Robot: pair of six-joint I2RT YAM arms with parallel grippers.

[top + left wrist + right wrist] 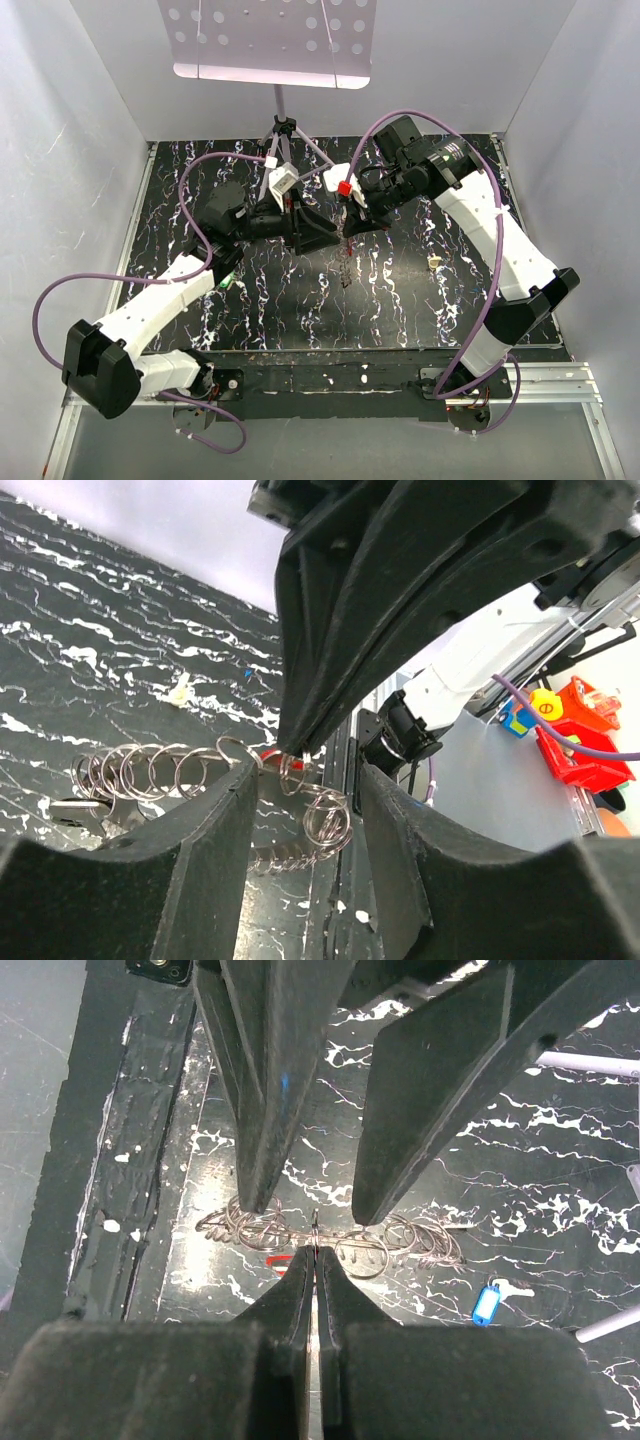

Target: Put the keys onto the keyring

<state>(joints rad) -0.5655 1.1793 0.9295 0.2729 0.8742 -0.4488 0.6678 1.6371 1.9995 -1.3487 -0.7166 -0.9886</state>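
The keyring (365,1252), a thin grey metal ring fringed with small split rings, hangs high over the black marbled table between both grippers. It also shows in the left wrist view (327,820) and the top view (346,262). My right gripper (315,1252) is shut, pinching the ring at its fingertips. My left gripper (305,780) is open, one finger on each side of the ring. A red key (270,755) hangs by the pinch point. A blue key (487,1303) and a cream key (434,262) lie loose on the table.
A music stand (272,40) with tripod legs (300,140) stands at the back centre, just behind the grippers. White walls enclose the table on three sides. Red bins (585,750) sit beyond the table's near edge.
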